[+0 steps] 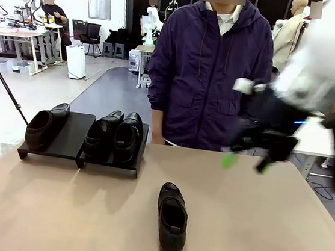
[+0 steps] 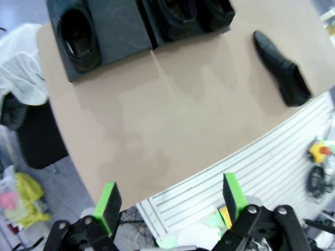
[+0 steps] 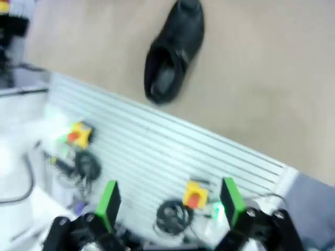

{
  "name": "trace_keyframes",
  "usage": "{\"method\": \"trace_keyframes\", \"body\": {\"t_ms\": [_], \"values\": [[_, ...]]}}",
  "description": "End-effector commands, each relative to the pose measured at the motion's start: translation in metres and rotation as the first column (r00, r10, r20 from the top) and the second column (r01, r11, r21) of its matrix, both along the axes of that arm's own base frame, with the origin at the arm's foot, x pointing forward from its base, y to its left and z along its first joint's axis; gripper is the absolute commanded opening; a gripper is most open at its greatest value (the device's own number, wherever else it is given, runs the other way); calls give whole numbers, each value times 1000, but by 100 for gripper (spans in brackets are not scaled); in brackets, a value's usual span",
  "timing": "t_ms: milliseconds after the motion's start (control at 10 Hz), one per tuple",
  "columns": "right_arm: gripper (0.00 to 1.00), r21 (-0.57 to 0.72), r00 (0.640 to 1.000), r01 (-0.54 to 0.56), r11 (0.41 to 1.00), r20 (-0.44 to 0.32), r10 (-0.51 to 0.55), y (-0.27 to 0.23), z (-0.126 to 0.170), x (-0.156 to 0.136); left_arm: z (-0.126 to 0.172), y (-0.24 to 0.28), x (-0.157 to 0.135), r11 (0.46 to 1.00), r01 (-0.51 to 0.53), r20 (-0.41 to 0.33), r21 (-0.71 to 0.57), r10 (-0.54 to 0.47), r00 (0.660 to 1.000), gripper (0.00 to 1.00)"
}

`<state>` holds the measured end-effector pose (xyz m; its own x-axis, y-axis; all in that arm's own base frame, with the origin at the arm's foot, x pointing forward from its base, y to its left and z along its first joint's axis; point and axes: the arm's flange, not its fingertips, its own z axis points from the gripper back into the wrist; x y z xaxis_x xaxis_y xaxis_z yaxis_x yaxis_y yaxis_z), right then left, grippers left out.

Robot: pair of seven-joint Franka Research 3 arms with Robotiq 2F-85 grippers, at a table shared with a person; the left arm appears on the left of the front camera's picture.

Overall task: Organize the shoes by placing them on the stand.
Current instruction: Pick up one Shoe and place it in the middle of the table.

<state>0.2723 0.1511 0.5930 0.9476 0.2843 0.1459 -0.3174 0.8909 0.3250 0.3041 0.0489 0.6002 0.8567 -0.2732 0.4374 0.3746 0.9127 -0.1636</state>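
**Shoe left on the desk**

Shoe (image 1: 172, 220), a black glossy leather slip-on loafer, lies alone on the beige desk (image 1: 264, 233), below and well apart from the right end effector (image 1: 248, 162), which is blurred, pads apart, holding nothing. It looks stiff, light and slick; gripping the collar seems safest. Three loafers sit on the matte-black stand (image 1: 69, 141). Left end effector (image 2: 172, 201) hangs apart, empty.

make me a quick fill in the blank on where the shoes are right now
1. The left platform of the stand holds ___ shoe.
2. The right platform holds ___ shoes side by side.
3. The fourth shoe lies on the ___, not on the stand.
4. The right gripper hovers above the table with its jaws ___.

Missing words: one; two; table; open
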Motion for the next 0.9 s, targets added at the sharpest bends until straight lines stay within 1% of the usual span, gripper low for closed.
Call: {"method": "trace_keyframes", "body": {"t_ms": [0, 100, 200, 300, 400, 500, 600, 800], "values": [[100, 60, 997, -48, 997, 65, 44, -90, 11, -24, 1, 1, -1, 1000, -6, -9, 8, 6, 1000, 100], [100, 112, 994, -3, 994, 113, -10, -135, 11, -39, 1, 1, -1, 1000, -6, -9, 8, 6, 1000, 100], [100, 161, 984, 74, 984, 147, -98, -165, 5, -48, 1, 1, -1, 1000, -6, -9, 8, 6, 1000, 100], [100, 196, 963, 141, 970, 199, -180, -185, -6, -53, 1, 1, -1, 1000, -6, -9, 8, 6, 1000, 100], [100, 199, 934, 150, 969, 293, -205, -196, -20, -54, 1, 1, -1, 1000, -6, -9, 8, 6, 1000, 100], [100, 199, 920, 156, 967, 327, -216, -196, -33, -49, 1, 1, -1, 1000, -6, -9, 8, 6, 1000, 100], [100, 200, 964, 143, 969, 195, -182, -202, 5, -62, 1, 1, -1, 1000, -6, -9, 8, 6, 1000, 100], [100, 200, 964, 143, 969, 195, -182, -202, 5, -62, 1, 1, -1, 1000, -6, -9, 8, 6, 1000, 100]]}}
